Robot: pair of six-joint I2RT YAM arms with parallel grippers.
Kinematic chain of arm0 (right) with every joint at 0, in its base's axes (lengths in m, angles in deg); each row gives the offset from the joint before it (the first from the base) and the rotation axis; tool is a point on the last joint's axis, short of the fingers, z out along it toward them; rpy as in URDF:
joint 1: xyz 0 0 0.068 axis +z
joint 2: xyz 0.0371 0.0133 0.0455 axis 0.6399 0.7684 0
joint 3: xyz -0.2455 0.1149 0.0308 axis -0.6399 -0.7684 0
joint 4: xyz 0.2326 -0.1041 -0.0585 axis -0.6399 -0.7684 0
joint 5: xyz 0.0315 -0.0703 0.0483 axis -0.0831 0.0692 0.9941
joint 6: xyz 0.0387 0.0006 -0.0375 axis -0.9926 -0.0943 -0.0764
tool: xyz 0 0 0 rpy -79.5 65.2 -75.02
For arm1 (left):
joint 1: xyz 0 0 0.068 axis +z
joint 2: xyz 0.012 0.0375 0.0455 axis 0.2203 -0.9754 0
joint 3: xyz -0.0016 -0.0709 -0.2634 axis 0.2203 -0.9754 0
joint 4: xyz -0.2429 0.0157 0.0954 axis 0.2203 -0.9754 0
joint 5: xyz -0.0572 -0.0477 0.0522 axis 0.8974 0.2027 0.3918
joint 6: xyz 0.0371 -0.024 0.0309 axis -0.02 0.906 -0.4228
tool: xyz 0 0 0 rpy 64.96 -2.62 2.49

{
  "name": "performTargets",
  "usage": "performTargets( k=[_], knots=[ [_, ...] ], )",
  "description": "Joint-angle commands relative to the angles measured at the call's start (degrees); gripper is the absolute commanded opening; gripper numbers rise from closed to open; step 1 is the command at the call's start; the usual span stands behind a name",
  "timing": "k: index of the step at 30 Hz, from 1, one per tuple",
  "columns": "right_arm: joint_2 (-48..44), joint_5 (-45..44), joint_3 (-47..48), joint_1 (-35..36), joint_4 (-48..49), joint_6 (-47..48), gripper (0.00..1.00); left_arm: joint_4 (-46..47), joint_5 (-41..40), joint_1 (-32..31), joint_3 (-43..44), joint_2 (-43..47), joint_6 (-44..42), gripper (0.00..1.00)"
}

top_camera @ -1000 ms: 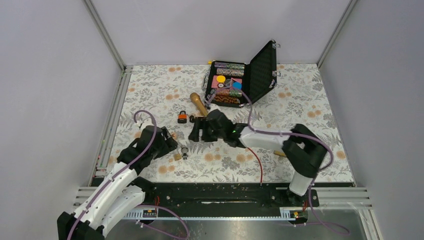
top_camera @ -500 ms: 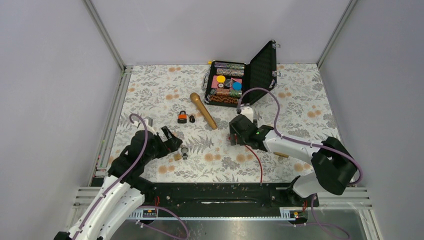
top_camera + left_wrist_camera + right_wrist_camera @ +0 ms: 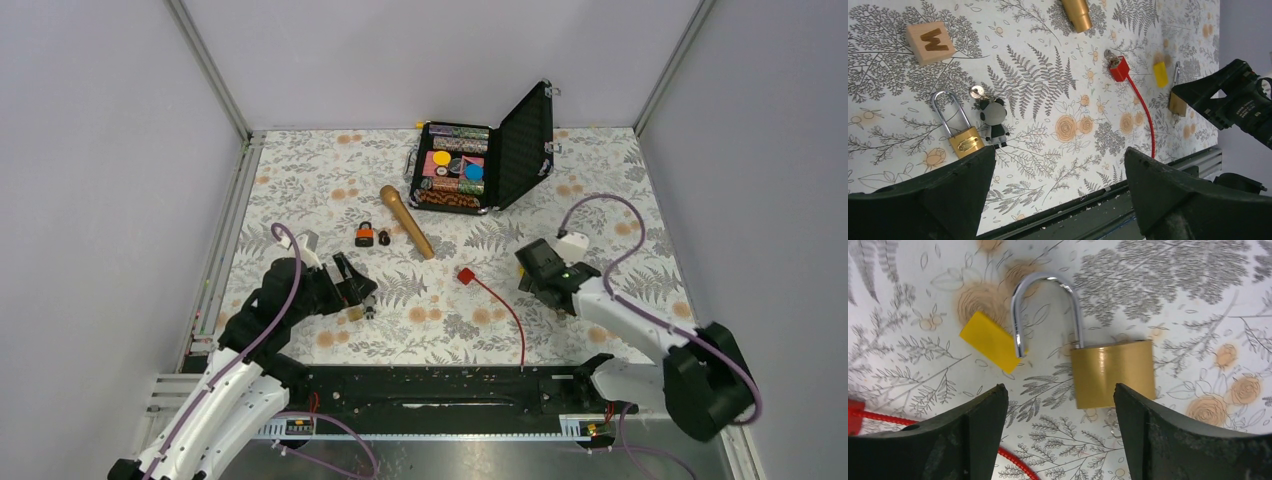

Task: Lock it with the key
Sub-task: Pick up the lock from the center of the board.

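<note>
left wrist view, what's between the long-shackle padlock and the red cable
In the left wrist view, the key on its panda charm lies beside the padlock; beyond it, bare flowered cloth to the red cable.

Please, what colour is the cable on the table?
Red; the cable shows best in the left wrist view.

You are looking into a robot lab test cell: plain grey walls (image 3: 440,60) and aluminium posts (image 3: 208,70) box in a floral-clothed table (image 3: 600,190), a slotted metal rail (image 3: 680,392) along its near edge.
</note>
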Motion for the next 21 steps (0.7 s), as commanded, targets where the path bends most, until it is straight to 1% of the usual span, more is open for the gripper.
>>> performTargets(
  k=[1, 2, 3, 4, 5, 6, 8, 13, 15, 19, 21],
  knots=[
    [-8.81, -5.57, -2.08, -2.85, -4.52, -8.81, 0.85, 4.36, 2.23, 0.23, -0.70, 1.15, -0.65, 0.99],
    [-9.86, -5.39, -2.33, -4.27, -5.17, -9.16, 0.86, 4.39, 2.33, 0.23, -0.73, 1.18, -0.55, 0.99],
    [-10.28, -4.22, -2.69, -5.93, -5.32, -8.97, 0.91, 4.40, 2.55, 0.23, -0.73, 1.14, -0.58, 0.99],
    [-10.23, -1.46, -2.75, -8.51, -5.18, -8.45, 0.96, 4.41, 2.84, 0.28, -0.71, 1.16, -0.62, 0.99],
    [-9.72, 1.81, -2.58, -11.05, -4.57, -7.67, 0.99, 4.54, 3.42, 0.24, -0.73, 1.10, -0.77, 0.99],
    [-8.79, 3.99, -2.34, -12.77, -3.89, -7.10, 1.00, 4.76, 4.58, 0.23, -0.73, 0.98, -0.94, 0.99],
    [-6.66, 5.36, -1.68, -14.39, -3.17, -7.41, 1.00, 4.83, 5.54, 0.25, -0.59, 0.59, -1.34, 0.99],
    [0.63, 6.53, 0.13, -15.77, -3.18, -9.77, 1.00, 5.18, 6.58, 0.28, -0.62, -0.60, -1.46, 0.99],
    [3.34, 6.71, 1.63, -15.86, -5.30, -9.54, 0.99, 5.88, 7.07, 0.24, -0.96, -0.96, -1.36, 0.99],
    [3.02, 7.10, 2.30, -15.88, -7.01, -10.33, 1.00, 6.34, 7.69, 0.23, -0.99, -1.53, -1.50, 0.99],
    [1.83, 7.51, 1.77, -15.92, -6.40, -9.93, 0.98, 6.64, 7.51, 0.24, -1.20, -1.43, -1.37, 0.99]
  ],
)
